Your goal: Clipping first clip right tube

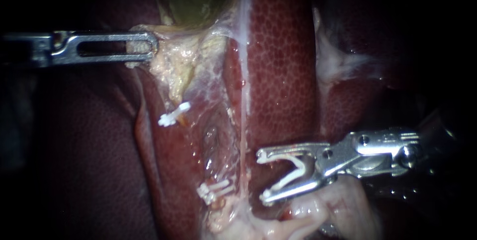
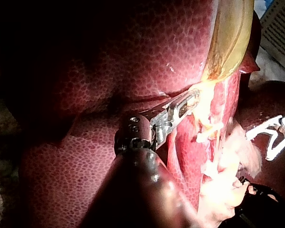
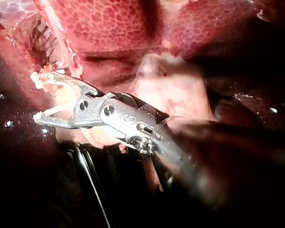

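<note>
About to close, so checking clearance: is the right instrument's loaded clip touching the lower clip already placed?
Apart. Endoscope view shows bare tissue between the loaded clip and the lower clip.

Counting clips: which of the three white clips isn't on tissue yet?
The V-shaped clip inside the right instrument; upper clip and lower clip sit on tissue.

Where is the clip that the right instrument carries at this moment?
Endoscope view, lower centre: the open white clip sits at the tip of the right instrument, over the liver, right of the paired clips.
</note>
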